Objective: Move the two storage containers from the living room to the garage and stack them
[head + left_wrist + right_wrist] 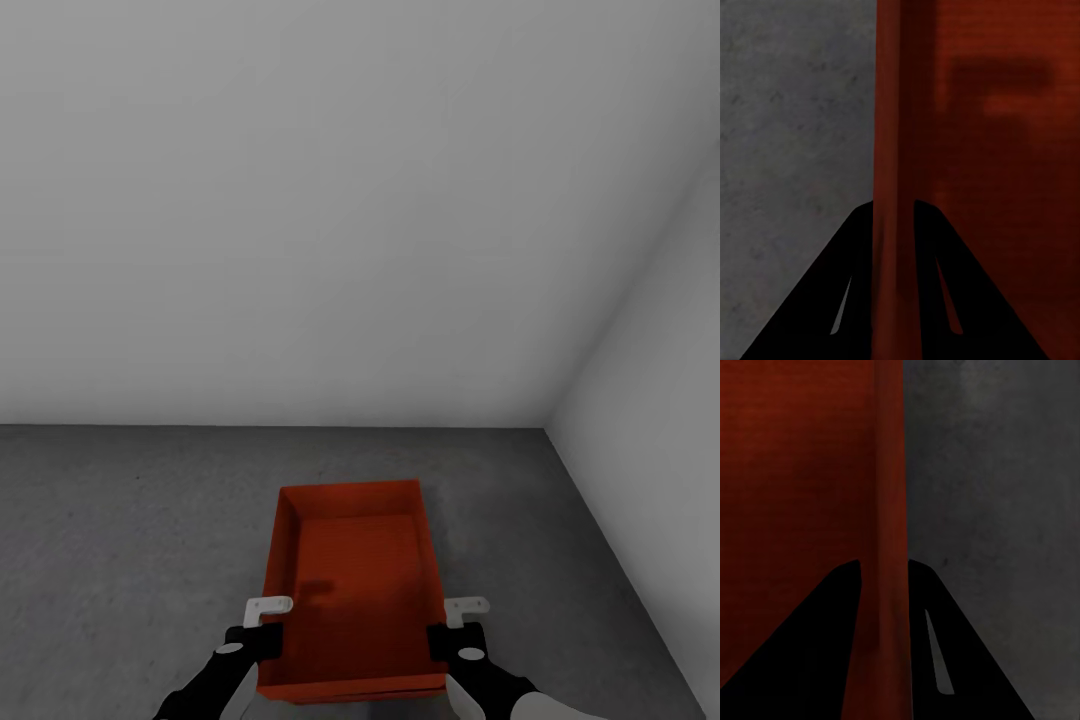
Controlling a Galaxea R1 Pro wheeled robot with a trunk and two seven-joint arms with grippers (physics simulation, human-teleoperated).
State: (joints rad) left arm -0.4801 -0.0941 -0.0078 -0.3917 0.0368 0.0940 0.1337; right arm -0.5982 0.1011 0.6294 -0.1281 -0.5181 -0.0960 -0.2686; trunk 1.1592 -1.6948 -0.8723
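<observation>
Lighting soft, even, no visible source. Plain pale grey walls (300, 200) shade smoothly from darker at the upper part to lighter near the floor line; no glare or hot spots. Dark grey mottled concrete floor (120, 540) reads dim, texture slightly soft.

Orange-red rectangular plastic bin (355, 585): interior dull and dark, with a faint blurred shadow patch on its bottom near the left wall; the same smudged shadow shows in the left wrist view (1001, 82).

Both wrist views dim and soft; black fingers (832, 300) (960, 652) are flat silhouettes without surface detail. Bin wall (889, 510) slightly blurred at its edges. Render mildly noisy, low contrast throughout.
</observation>
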